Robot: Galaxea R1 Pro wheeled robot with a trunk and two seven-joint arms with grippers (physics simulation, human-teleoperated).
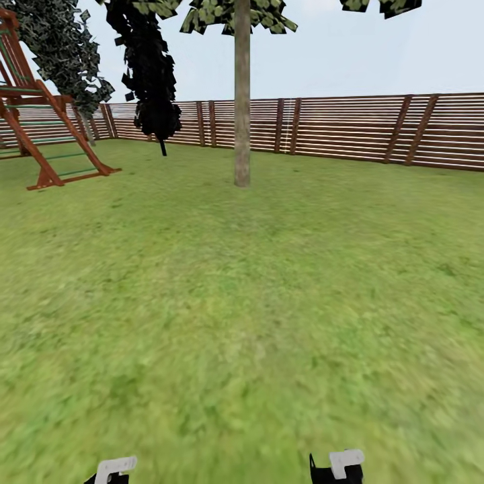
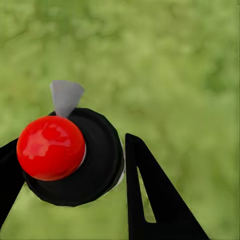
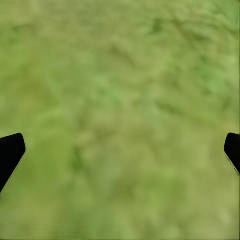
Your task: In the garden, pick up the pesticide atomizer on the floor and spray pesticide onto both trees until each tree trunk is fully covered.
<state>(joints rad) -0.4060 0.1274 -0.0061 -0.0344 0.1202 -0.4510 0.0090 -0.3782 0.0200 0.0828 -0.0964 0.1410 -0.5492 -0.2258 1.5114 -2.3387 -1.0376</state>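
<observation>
In the left wrist view the pesticide atomizer (image 2: 100,162), a black round body with a glossy red ball top and a grey nozzle, sits between the black fingers of my left gripper (image 2: 70,150), which is shut on it. My right gripper (image 3: 120,145) is open over bare grass, its fingertips (image 3: 10,150) far apart. Both wrists peek in at the head view's lower edge, left gripper (image 1: 113,470) and right gripper (image 1: 339,467). A tree with a thick pale tree trunk (image 1: 242,107) stands ahead on the garden lawn (image 1: 269,302). A second tree (image 1: 64,47) rises at far left. No pesticide is in view.
A brown slatted fence (image 1: 349,128) closes the lawn's far side. A red-brown wooden play frame (image 1: 40,128) stands at the left. A thin black-foliaged tree (image 1: 153,74) is near the fence. Open grass lies between me and the trunk.
</observation>
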